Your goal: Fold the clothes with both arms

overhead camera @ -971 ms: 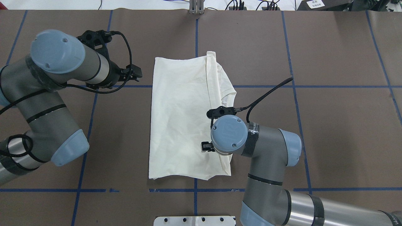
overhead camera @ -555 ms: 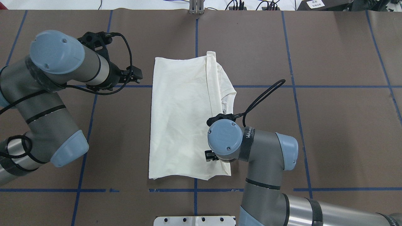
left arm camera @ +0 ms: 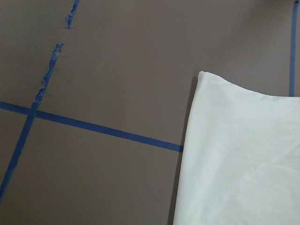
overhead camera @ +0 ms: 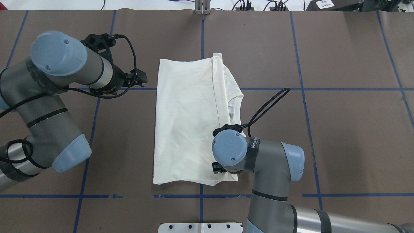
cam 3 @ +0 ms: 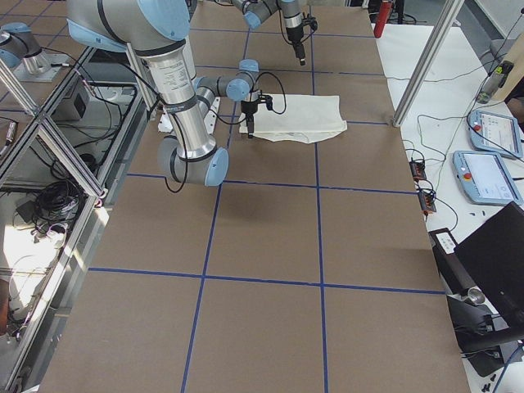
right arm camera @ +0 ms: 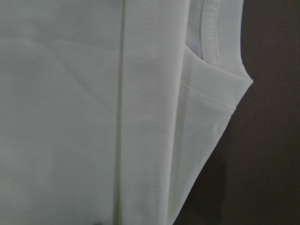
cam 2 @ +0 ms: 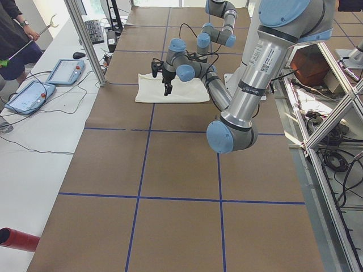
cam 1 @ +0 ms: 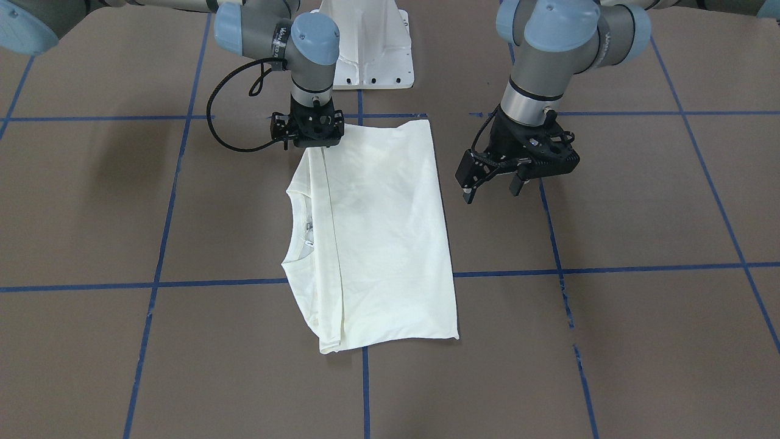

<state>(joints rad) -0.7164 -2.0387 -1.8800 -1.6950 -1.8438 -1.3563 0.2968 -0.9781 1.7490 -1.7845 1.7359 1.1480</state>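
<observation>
In the front-facing view, the folded cream T-shirt is seen lying flat on the brown table. The left gripper is held spread just beside its edge, not touching it. In the overhead view, the right gripper is mostly hidden under its wrist at the shirt's robot-side corner, but it is spread open.

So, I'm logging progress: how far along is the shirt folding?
Done: the T-shirt lies plain side up, folded crosswise with the hem up near the collar. In hand: the right gripper is low at the shirt's robot-side corner on the right, spread open; the left gripper hangs open beside the cloth. Left: probably further folds.
</observation>
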